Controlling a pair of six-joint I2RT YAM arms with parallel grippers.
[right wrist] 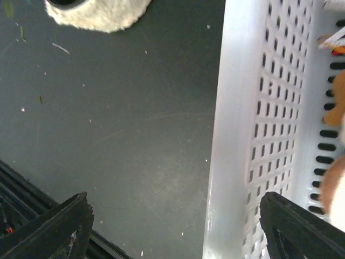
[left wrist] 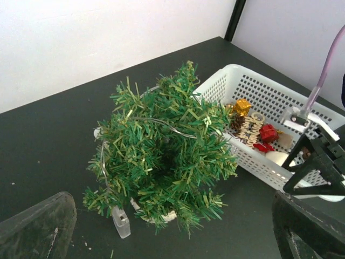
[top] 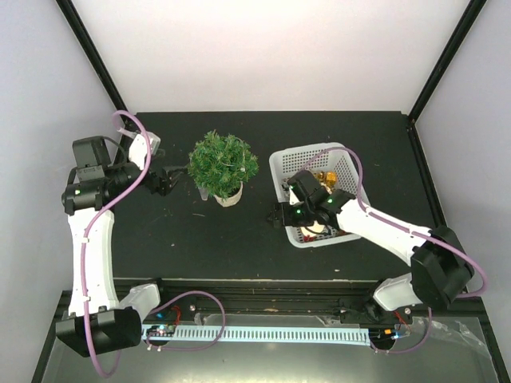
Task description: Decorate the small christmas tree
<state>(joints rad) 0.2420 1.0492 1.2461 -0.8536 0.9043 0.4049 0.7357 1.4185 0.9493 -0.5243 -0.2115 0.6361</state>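
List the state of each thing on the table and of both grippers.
Christmas tree: upright in its pot, thin wire draped round it, no ornaments seen on it.
Basket: upright, open-topped, partly filled.
Ornaments: lying loose in the basket.
Left gripper: open, empty, beside the tree.
Right gripper: open, empty, over the basket's wall, one finger on either side.

The small christmas tree (left wrist: 161,151) fills the middle, with a thin silver wire (left wrist: 161,123) over its sprigs and a clear little box (left wrist: 121,222) at its foot. Just right of it stands a white basket (left wrist: 237,73) holding a gold gift box (left wrist: 242,107) and red ornaments (left wrist: 268,133). The left gripper (left wrist: 171,202) is spread wide.
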